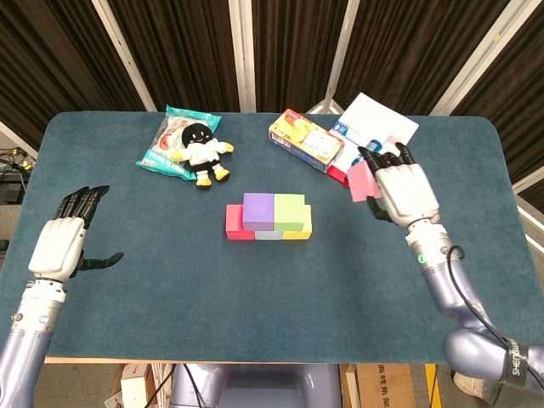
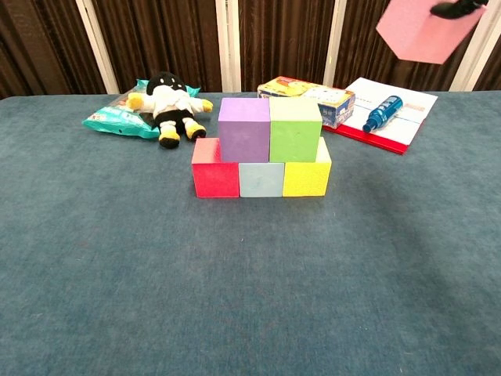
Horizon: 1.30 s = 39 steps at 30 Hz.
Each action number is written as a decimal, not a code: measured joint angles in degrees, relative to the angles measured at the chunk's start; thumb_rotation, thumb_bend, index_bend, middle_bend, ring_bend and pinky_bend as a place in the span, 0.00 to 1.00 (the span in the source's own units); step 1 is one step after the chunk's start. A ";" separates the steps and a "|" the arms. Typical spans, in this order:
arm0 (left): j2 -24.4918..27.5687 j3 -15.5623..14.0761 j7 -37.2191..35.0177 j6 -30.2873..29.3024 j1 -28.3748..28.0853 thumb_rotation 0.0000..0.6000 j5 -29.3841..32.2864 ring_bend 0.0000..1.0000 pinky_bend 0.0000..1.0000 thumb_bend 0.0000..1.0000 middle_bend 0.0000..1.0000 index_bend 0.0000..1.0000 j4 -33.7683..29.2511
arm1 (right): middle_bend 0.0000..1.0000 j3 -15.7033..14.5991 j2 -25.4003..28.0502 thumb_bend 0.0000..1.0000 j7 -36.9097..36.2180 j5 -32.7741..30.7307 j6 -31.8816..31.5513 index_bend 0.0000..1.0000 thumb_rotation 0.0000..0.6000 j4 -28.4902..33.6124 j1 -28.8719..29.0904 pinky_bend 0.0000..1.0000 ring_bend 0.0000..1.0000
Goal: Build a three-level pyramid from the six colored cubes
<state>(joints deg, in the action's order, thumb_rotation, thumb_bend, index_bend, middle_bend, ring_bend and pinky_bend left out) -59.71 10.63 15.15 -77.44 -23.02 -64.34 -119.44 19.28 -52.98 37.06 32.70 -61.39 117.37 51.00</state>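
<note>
Right hand (image 1: 406, 191) grips the pink cube (image 2: 427, 30) above the desk (image 1: 170, 289). Left hand (image 1: 61, 245) is released, fingers apart. Purple cube (image 2: 243, 129) and green cube (image 2: 294, 129) top the base row.

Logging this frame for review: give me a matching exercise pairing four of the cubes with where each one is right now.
Things:
1. pink cube
2. purple cube
3. red cube
4. yellow cube

Places:
A. left end of the bottom row
B. held in the air by the right hand
C. right end of the bottom row
D. second level, beside the green cube

Pairs: 1-B, 2-D, 3-A, 4-C
</note>
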 measured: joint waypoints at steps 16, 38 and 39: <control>1.60 0.90 -3.92 1.93 0.31 1.00 1.02 0.00 0.01 0.13 0.06 0.00 0.18 | 0.40 5.18 -10.35 0.50 17.51 -27.95 -14.67 0.00 1.00 6.99 21.79 0.00 0.26; 2.20 1.07 -5.35 2.90 0.56 1.00 1.04 0.00 0.01 0.13 0.06 0.00 0.00 | 0.41 8.99 -26.97 0.50 23.31 -38.19 -29.55 0.00 1.00 -1.34 32.58 0.00 0.26; 2.24 1.10 -5.42 2.88 0.58 1.00 1.03 0.00 0.01 0.13 0.06 0.00 -0.01 | 0.41 9.31 -27.43 0.50 23.61 -38.59 -29.77 0.00 1.00 -1.89 32.81 0.00 0.26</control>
<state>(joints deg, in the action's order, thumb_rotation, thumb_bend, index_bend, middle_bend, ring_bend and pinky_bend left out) -57.47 11.73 9.73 -74.55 -22.44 -63.31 -119.45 28.59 -80.41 60.67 -5.89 -91.15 115.48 83.81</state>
